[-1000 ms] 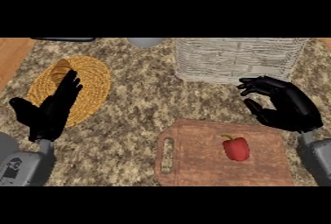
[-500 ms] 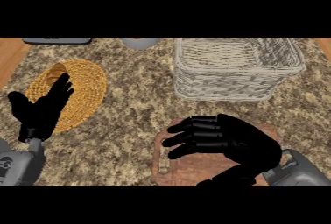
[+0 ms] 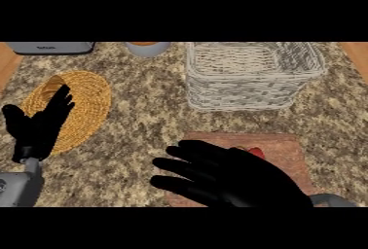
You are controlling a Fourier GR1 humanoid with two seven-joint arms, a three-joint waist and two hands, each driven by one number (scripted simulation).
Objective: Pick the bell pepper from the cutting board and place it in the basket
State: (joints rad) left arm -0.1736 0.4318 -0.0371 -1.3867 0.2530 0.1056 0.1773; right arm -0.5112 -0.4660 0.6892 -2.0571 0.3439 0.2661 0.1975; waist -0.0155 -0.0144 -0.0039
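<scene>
- Your right hand (image 3: pixel 241 184) hangs low over the cutting board (image 3: pixel 284 146), palm down, and covers most of the board's left and middle.
- Its fingers (image 3: pixel 179 165) are released: splayed and fairly straight, pointing left, with the tips out past the board's left edge above the bench (image 3: pixel 144 126).
- The bell pepper (image 3: pixel 256 152) is on the cutting board. You see only a small red sliver of it at the upper edge of the right hand; the rest is hidden beneath the palm. You cannot tell whether the hand touches it.
- The wicker basket (image 3: pixel 244 73) stands on the bench just beyond the board's far edge, apart from the board, and nothing shows inside it.
- Your left hand (image 3: pixel 37 130) rests at the view's left edge, fingers released and pointing up, overlapping the near left part of a round woven mat (image 3: pixel 82 104).
- At the far edge, a grey appliance (image 3: pixel 50 47) sits at the left corner, with a grey bowl (image 3: pixel 147 48) to its right.
</scene>
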